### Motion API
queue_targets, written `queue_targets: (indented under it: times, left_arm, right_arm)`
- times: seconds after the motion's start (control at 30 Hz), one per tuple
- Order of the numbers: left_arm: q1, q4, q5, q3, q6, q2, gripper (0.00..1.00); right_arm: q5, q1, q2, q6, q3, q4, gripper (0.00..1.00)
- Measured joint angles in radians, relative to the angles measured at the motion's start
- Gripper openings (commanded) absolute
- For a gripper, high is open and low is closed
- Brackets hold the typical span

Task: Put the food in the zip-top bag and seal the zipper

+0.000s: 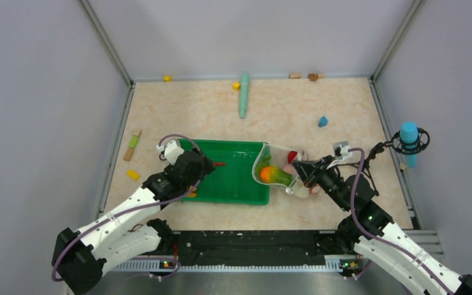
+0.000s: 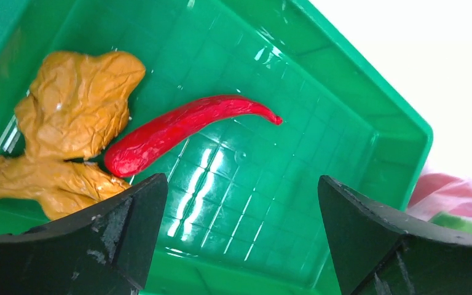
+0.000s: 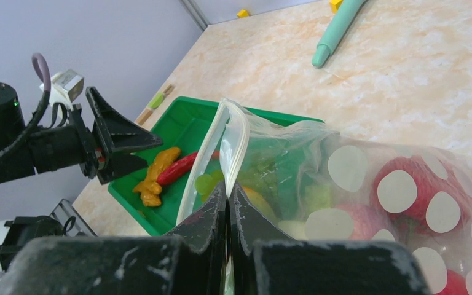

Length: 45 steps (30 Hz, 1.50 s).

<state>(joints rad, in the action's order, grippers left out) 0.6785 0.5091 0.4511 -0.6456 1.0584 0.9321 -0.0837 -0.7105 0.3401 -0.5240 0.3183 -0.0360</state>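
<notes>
- left claw: jaws spread wide, nothing between them; hangs over the left end of the green tray.
- red chili: flat on the tray floor just ahead of the open fingers, thin tip pointing toward the tray's right end. The claw is clear of it.
- yellow-orange bunch: also on the tray floor, in the corner, touching the chili's fat end.
- right claw: jaws closed tight, pinching the mouth edge of the zip-top bag right at the zipper strip, holding that edge lifted.
- bag: lies on the counter at the tray's right end, mouth facing the tray and overlapping its right rim. Mouth gapes, zipper lips apart, not sealed.
- in the bag: orange-green mango just inside the mouth, red tomato deeper toward the closed end, plus pale and green bits. The dotted plastic blurs those; can't tell what they are.
- rest of the counter: long teal stick near the far wall, blue block beyond the bag, yellow block just left of the tray.
</notes>
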Motion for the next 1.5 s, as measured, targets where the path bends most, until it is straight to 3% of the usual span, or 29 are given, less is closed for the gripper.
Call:
queue_targets:
  times: [0.27,0.57,0.9,1.3,1.5]
  left_arm:
    - [-0.006,-0.121,0.039,0.145,0.253,-0.015,0.97]
    - [-0.057,-0.237,-0.006,0.141,0.353,0.168,0.96]
    - [-0.150,-0.295,-0.024,0.141,0.425,0.240,0.90]
    - [-0.221,-0.288,-0.017,0.141,0.410,0.236,0.89]
    - [-0.221,-0.282,-0.019,0.104,0.182,0.153,0.95]
  right_arm:
    - [-0.001,0.000,0.000,0.000,0.000,0.000,0.00]
    - [-0.007,0.000,0.000,0.000,0.000,0.000,0.00]
    - [-0.026,0.000,-0.002,0.005,0.000,0.006,0.00]
    - [-0.046,0.000,-0.015,0.008,0.000,0.022,0.00]
    - [-0.047,0.000,-0.015,0.008,0.000,0.022,0.00]
